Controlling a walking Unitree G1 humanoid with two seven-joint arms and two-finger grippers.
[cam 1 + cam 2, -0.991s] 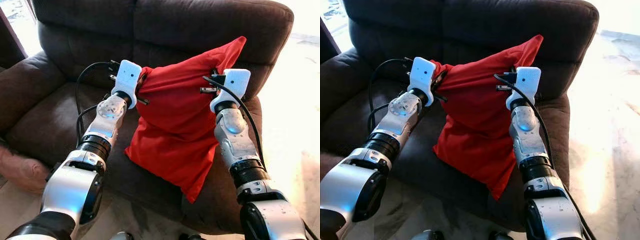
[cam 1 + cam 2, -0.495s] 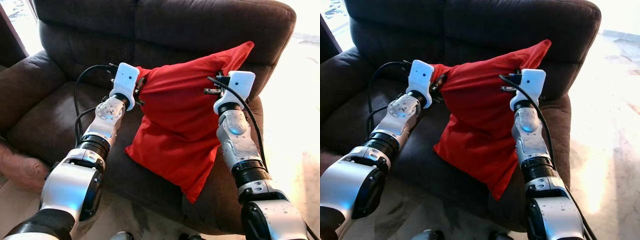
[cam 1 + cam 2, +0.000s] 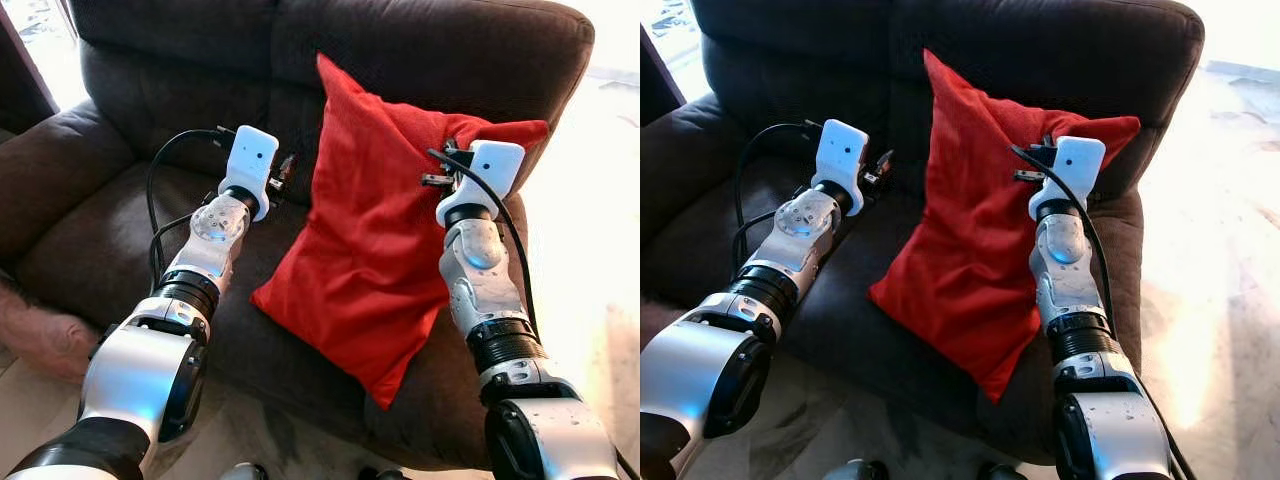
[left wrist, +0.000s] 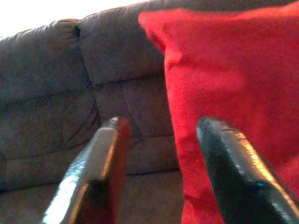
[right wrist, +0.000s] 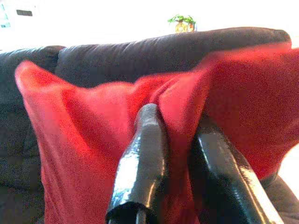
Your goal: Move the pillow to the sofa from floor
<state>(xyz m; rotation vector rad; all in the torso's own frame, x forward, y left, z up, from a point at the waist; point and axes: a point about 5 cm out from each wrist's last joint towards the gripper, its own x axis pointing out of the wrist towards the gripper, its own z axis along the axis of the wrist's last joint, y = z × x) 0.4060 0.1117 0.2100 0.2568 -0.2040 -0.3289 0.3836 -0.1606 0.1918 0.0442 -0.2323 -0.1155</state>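
Dark brown sofa (image 3: 120, 240), seat and backrest. Red pillow (image 3: 380, 250) propped against backrest, near seat's right edge, for placement. Right gripper (image 5: 180, 154) pinching pillow's upper corner; left gripper (image 4: 161, 163) spread, just beside pillow.

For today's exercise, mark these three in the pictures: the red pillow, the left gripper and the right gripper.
red pillow (image 3: 365, 260): left eye view, middle of its red face.
left gripper (image 4: 161, 154): left wrist view, the gap midway between its open fingertips.
right gripper (image 5: 180, 140): right wrist view, between its fingertips, on the pinched fold of pillow cloth.
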